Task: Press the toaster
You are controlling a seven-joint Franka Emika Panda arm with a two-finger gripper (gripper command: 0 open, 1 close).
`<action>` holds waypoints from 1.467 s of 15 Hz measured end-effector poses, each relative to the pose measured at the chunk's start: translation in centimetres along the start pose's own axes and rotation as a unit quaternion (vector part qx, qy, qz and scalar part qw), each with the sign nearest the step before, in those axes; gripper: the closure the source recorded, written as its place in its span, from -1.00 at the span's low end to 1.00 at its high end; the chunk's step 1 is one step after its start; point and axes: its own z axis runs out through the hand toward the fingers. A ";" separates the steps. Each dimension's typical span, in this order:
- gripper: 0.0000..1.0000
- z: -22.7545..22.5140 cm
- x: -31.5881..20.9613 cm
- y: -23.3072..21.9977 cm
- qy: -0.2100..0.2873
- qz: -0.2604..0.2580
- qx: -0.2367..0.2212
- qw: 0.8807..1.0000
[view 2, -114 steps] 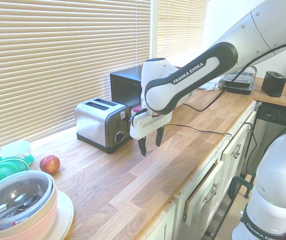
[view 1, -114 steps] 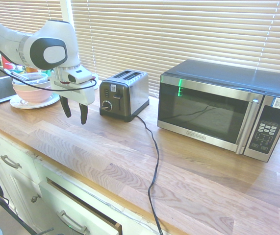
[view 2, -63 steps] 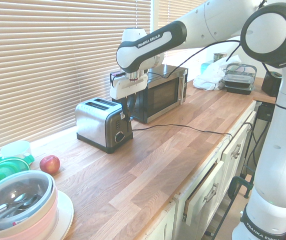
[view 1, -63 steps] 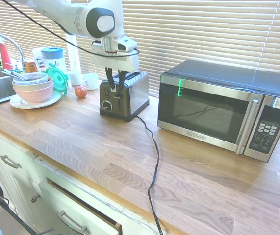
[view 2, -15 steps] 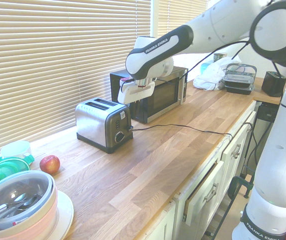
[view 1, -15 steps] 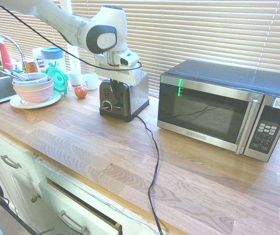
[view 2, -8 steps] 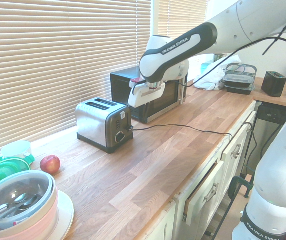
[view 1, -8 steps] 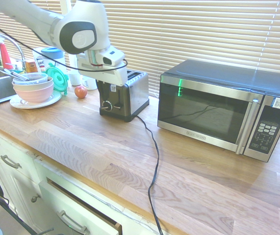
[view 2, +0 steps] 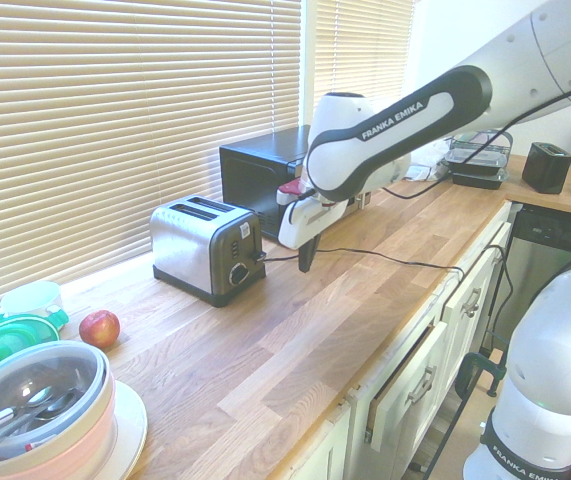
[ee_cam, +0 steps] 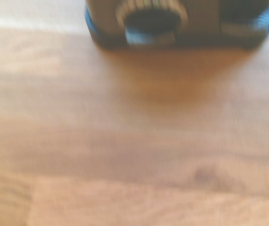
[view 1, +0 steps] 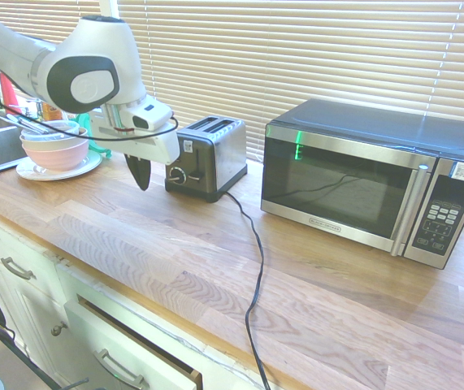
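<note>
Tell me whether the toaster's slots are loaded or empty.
Cannot tell for sure. The toaster stands upright on the counter; nothing sticks up out of its two dark slots in either exterior view, but their insides are hidden.

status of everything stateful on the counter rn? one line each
gripper: fingers together, empty, off the toaster, above the counter
toaster: upright, slots empty, corded, untouched by the gripper
microwave: door shut, green light showing at the top of the door
drawer: slightly open
bowls: stacked on a plate, utensils inside
</note>
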 end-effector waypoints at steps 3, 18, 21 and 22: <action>1.00 0.3 -1.5 0.7 0.003 -0.005 0.000 1.000; -1.00 -2.3 -4.2 -0.2 0.006 -0.025 0.002 1.000; -1.00 -2.3 -4.4 -0.4 0.004 -0.026 0.003 1.000; -1.00 -2.2 -4.4 -0.4 0.003 -0.027 0.002 1.000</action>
